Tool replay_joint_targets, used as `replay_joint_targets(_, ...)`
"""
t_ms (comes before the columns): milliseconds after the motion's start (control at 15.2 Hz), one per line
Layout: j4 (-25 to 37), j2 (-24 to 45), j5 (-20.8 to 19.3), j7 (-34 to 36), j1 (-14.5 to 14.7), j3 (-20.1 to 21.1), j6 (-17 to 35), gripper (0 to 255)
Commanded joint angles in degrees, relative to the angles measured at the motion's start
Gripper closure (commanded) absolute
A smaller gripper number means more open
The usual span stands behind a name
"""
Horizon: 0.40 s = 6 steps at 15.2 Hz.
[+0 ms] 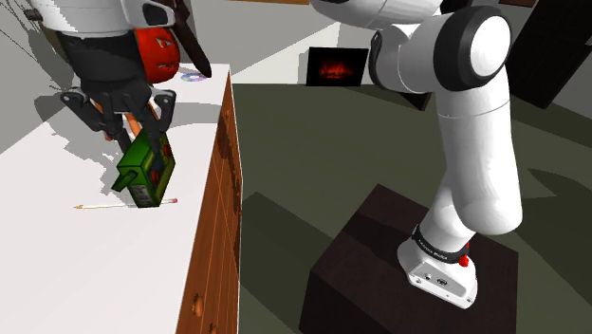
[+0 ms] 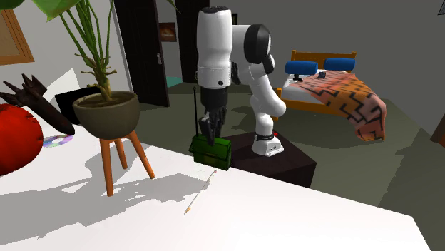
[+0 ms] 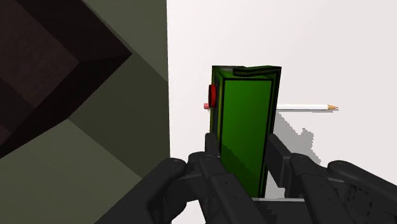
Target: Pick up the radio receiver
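A broad white table top (image 1: 57,256) with a wood-fronted side fills the shoulder view's left. A white arm (image 1: 474,142) rises from its dark box stand (image 1: 370,256) and reaches over the table. Its black gripper (image 3: 242,143) is clamped on the radio receiver (image 3: 245,121), one finger pressed to each broad side. The receiver is a green, dark-edged box with a red knob (image 3: 212,97) and a thin antenna (image 2: 196,110), near the table's edge and tilted. Whether it clears the surface is unclear. It looks rigid, boxy and fairly light; the flat sides suit gripping, the antenna does not. A thin pencil (image 3: 305,107) lies just beyond it.
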Motion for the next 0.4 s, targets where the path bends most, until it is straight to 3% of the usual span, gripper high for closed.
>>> replay_joint_targets(0, 3.52, 0.95, -0.68, -0.11, 1.55, -0.29, -2.43, 255)
replay_joint_targets(198, 9.73, 2.93, -2.06, -0.55, 4.39, -0.98, -6.33, 255)
replay_joint_targets(330, 10.09, 3.05, -2.13, -0.58, 4.57, -1.05, -6.54, 255)
